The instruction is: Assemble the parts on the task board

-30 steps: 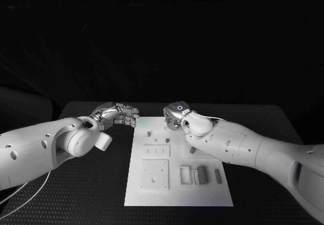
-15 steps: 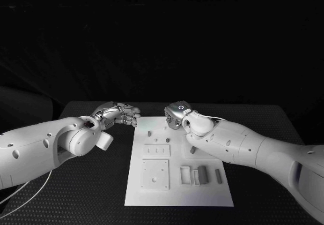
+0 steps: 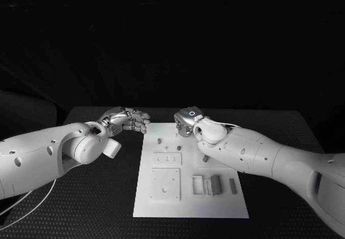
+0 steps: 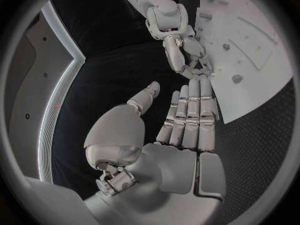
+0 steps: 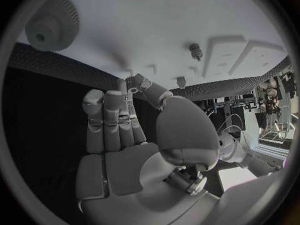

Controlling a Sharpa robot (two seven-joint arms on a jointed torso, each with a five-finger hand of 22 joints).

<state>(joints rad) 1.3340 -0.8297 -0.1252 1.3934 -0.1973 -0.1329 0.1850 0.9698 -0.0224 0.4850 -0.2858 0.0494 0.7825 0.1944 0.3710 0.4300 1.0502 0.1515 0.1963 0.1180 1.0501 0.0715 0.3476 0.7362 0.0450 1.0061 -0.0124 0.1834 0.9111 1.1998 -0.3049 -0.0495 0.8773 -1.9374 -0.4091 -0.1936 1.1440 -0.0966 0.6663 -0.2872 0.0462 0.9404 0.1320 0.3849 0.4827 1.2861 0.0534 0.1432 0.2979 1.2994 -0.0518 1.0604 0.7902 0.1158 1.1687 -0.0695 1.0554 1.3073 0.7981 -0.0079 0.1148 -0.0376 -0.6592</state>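
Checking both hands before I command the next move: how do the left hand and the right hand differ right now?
The left hand hovers over the black table just off the task board, while the right hand hovers over the board's far end. The left hand's fingers lie straight and together; the right hand's fingers curl slightly. The left hand holds nothing.

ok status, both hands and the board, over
Left hand open, empty, at board's far left corner. Right hand partly closed, over the far edge. Task board parts unassembled. Nothing in the way.
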